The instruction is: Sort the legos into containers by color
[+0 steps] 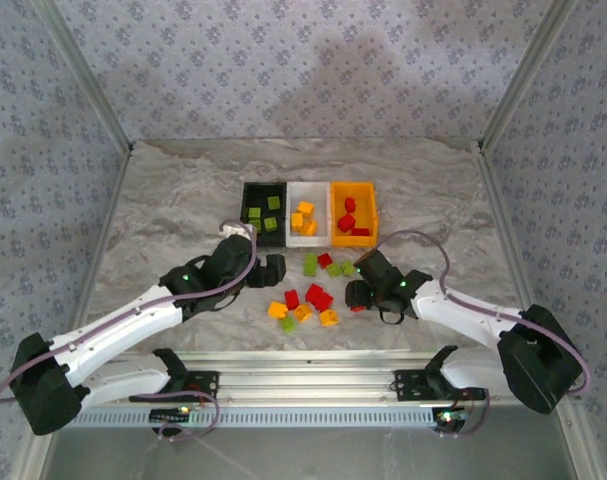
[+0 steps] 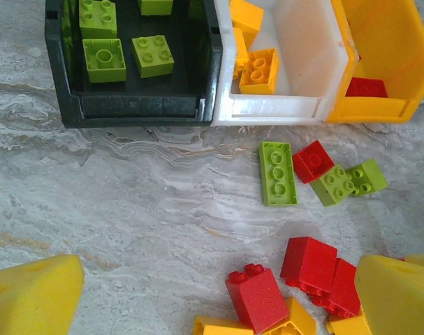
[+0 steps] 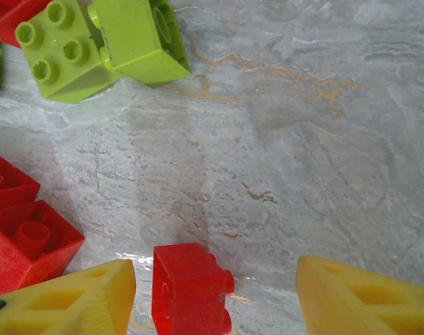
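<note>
Left fingers [image 2: 30,296] stand wide open, empty, over the marbled counter [image 2: 128,209]. I note green, orange and red plastic toy bricks [image 2: 153,56] sorted into the black plastic bin [image 2: 138,108], white bin [image 2: 267,108] and orange-yellow bin [image 2: 369,108]; loose bricks [image 2: 277,172] lie nearby. Right fingers [image 3: 65,300] are parted around a small red brick [image 3: 191,289], not clamping it.

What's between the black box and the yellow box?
The white bin, holding orange-yellow bricks, sits between the black bin and the orange-yellow bin in the top view.
</note>
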`<action>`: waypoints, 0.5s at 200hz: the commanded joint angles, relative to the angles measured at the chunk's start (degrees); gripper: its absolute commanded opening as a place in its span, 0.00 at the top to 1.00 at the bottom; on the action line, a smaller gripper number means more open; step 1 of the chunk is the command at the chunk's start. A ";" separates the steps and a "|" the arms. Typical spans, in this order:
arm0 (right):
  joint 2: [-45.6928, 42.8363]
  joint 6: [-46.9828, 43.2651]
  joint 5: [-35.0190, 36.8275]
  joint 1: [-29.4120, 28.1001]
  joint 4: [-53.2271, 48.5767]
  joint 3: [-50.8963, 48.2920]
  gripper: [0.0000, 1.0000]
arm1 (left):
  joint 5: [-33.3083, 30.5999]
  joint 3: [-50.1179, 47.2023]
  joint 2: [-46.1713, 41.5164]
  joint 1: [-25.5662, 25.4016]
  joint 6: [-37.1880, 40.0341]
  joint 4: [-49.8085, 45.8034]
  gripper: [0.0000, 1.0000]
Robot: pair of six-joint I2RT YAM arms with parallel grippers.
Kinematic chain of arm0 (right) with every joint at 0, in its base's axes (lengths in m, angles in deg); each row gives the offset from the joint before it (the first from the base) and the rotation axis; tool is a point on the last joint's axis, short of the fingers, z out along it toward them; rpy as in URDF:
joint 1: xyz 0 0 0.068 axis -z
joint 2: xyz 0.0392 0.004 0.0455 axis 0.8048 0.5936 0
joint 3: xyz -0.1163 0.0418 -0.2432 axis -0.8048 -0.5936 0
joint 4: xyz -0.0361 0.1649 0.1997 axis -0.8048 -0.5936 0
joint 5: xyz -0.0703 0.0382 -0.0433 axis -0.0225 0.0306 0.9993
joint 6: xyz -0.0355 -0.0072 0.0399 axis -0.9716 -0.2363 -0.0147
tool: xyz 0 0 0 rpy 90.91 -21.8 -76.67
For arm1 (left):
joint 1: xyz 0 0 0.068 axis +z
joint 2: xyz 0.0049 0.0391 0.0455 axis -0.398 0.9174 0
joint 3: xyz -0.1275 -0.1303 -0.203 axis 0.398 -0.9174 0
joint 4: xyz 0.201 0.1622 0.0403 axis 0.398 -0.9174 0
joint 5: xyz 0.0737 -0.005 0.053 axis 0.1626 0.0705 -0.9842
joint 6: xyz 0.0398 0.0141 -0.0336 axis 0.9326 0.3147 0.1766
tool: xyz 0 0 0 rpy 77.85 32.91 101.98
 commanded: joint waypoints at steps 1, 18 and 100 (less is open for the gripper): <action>2.64 -0.50 -1.30 -0.55 0.30 1.09 0.36 | -1.37 -0.90 -0.61 0.48 -0.97 -0.31 0.00; 4.58 -0.18 -1.64 -0.69 1.08 1.05 0.41 | -1.55 -1.67 -1.11 0.65 -1.41 -0.57 0.01; 1.54 -2.59 -2.15 -0.06 -2.64 4.27 0.77 | -1.54 -4.21 -2.79 1.31 -2.09 -1.23 0.00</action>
